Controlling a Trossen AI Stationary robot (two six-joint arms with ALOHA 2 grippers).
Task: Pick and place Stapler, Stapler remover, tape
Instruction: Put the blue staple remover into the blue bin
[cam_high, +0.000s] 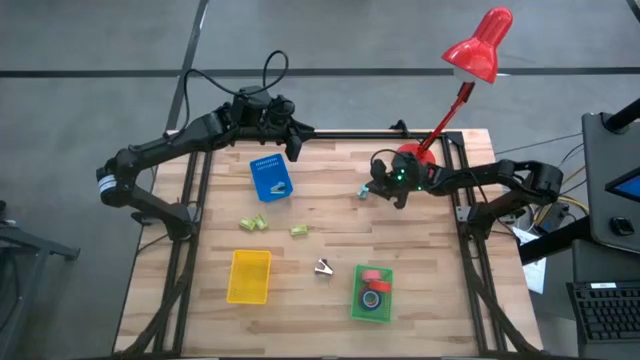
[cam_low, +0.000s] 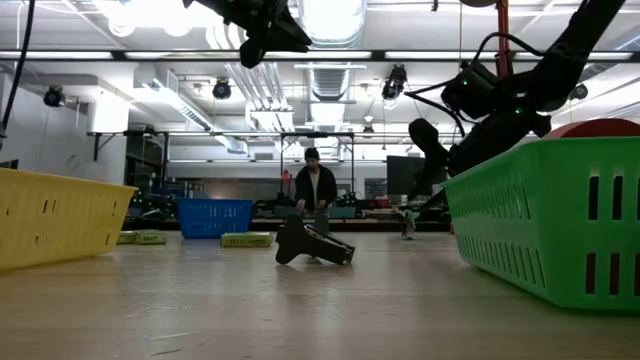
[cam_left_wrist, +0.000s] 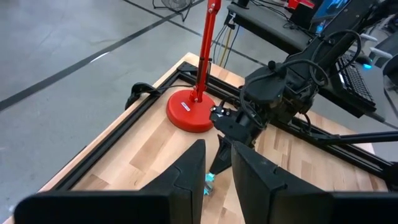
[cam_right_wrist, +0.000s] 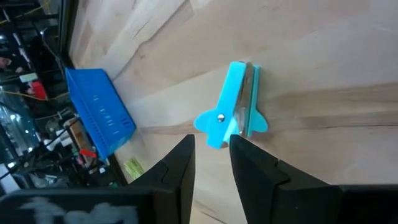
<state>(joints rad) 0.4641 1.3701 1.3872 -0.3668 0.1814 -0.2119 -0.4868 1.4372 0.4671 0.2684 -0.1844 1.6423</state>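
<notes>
A light-blue stapler remover (cam_right_wrist: 233, 106) lies flat on the wood near the red lamp's base (cam_high: 412, 155). It also shows in the high view (cam_high: 362, 192). My right gripper (cam_right_wrist: 211, 146) hangs low over it, open, one fingertip on either side of its near end; I cannot tell whether they touch it. A dark stapler remover (cam_high: 322, 267) lies mid-table. Three small green boxes (cam_high: 255, 223) (cam_high: 298, 231) lie flat. Red and blue tape rolls (cam_high: 372, 290) sit in the green tray (cam_high: 356, 305). My left gripper (cam_high: 295, 143) waits, narrowly open, high above the blue tray's far end.
The blue tray (cam_high: 270, 178) holds a light-blue item. The yellow tray (cam_high: 250, 275) stands near the front edge. The red lamp's stem (cam_left_wrist: 205, 50) rises just behind my right gripper. A person (cam_low: 315, 190) stands in the room beyond the table.
</notes>
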